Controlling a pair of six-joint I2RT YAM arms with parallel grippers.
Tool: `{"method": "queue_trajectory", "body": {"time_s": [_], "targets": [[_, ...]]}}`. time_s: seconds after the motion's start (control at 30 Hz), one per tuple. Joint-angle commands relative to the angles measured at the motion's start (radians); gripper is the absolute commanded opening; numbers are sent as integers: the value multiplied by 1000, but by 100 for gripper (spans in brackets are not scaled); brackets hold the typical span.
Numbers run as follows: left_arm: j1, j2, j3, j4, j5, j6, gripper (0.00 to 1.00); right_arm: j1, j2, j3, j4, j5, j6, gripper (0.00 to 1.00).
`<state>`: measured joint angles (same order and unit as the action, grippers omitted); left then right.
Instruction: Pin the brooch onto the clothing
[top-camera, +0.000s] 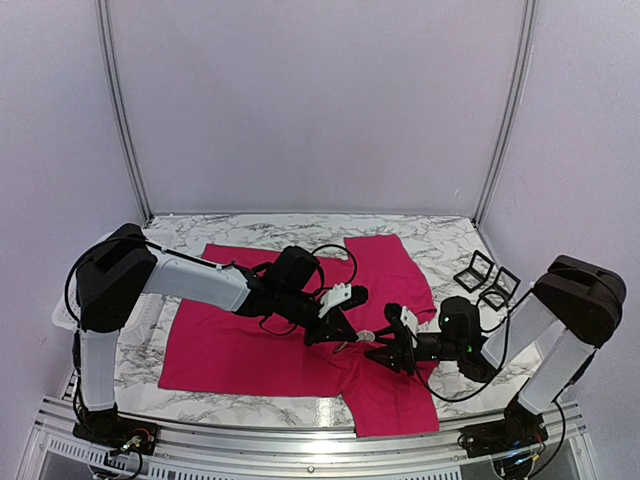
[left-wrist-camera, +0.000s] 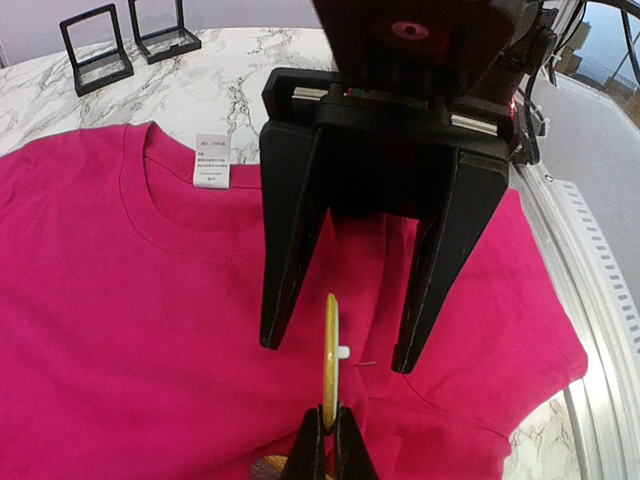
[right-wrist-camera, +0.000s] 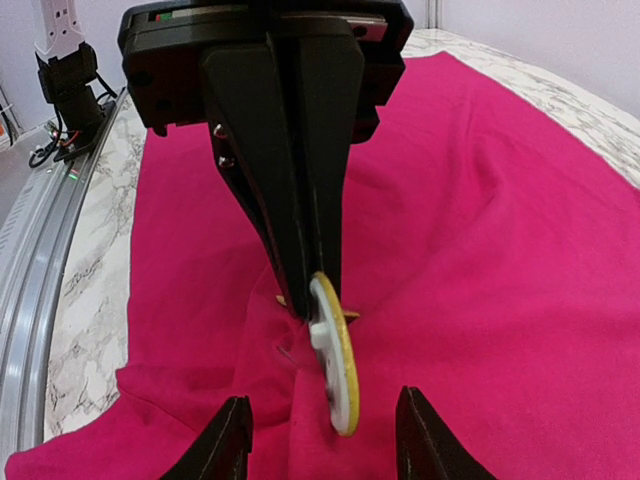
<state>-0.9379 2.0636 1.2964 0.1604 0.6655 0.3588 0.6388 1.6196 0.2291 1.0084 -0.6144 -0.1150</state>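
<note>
The crimson-pink T-shirt (top-camera: 250, 345) lies spread on the marble table, its white neck label (left-wrist-camera: 211, 160) showing in the left wrist view. My left gripper (top-camera: 345, 335) (left-wrist-camera: 329, 415) is shut on the lower rim of a round brooch (left-wrist-camera: 331, 345), gold-faced with a white back and a thin pin, held edge-up just above the shirt. My right gripper (top-camera: 380, 350) (right-wrist-camera: 322, 400) is open, one finger on each side of the brooch (right-wrist-camera: 337, 370) without touching it. The shirt fabric (right-wrist-camera: 300, 400) is bunched up under the brooch.
Two small black frame stands (top-camera: 488, 275) (left-wrist-camera: 95, 50) stand on the marble at the back right, off the shirt. A metal rail (top-camera: 300, 440) runs along the table's near edge. White walls close in the back and sides.
</note>
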Motion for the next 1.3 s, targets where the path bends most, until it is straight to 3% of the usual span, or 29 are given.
{"method": "queue_trajectory", "body": {"time_s": [0.0,0.13,0.33,0.43,0.57,0.83,1.03,1.2,1.27], "targets": [[-2,-42,-3,21,29,-2,0,-7,57,49,148,-37,75,44],[-3,-44,-4,21,29,-1,0,-8,87,58,180,-39,107,42],[-2,-48,-3,19,25,4,0,-8,115,73,183,-40,108,27],[-2,-49,-4,19,25,7,0,-8,115,70,181,-40,109,28],[-2,-49,-3,19,26,9,0,-8,120,64,163,-53,99,38],[-2,-48,-5,19,26,14,0,-11,116,60,157,-57,94,34],[-2,-50,-5,19,28,17,0,-12,118,48,152,-64,76,41],[-2,-49,-6,19,28,19,0,-15,118,45,159,-70,81,38],[-2,-50,-6,18,28,19,0,-17,120,47,160,-67,82,29]]}}
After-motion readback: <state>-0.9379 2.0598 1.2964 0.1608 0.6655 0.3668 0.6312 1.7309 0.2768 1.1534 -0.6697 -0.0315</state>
